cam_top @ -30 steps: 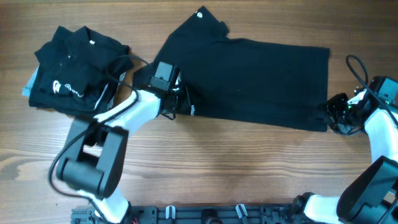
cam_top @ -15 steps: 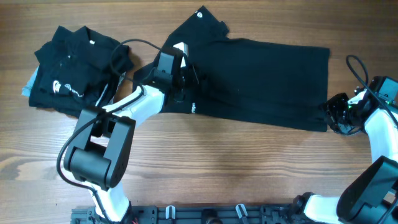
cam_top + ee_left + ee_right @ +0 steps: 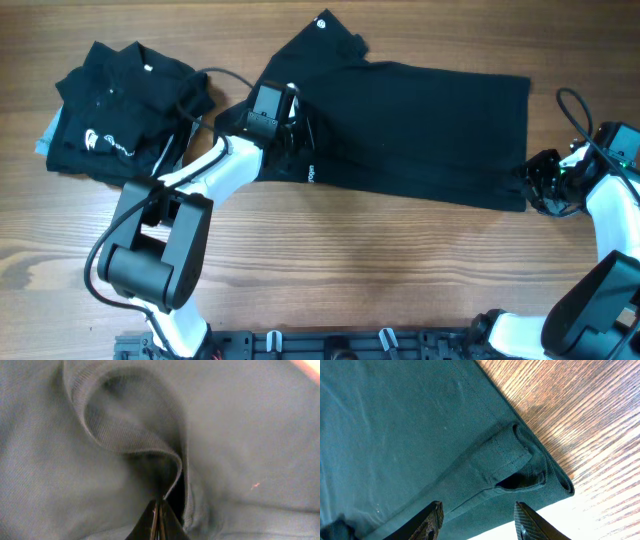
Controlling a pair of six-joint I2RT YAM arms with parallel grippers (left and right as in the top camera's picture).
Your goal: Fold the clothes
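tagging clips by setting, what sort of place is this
Probably a robotics lab bench, not a home: left arm and right arm at a wooden table, a black shirt spread out, a folded stack beside it.

My bench is a wooden table (image 3: 380, 260), its brown grain running left to right, with darker streaks on the near half. The right wrist view shows the same wood (image 3: 580, 420) close up, in warm orange-brown lines. At the far left a pale blue edge (image 3: 42, 143) lies on the boards; I cannot tell what it is. Along the near edge runs a black rail (image 3: 330, 345) with small clips.
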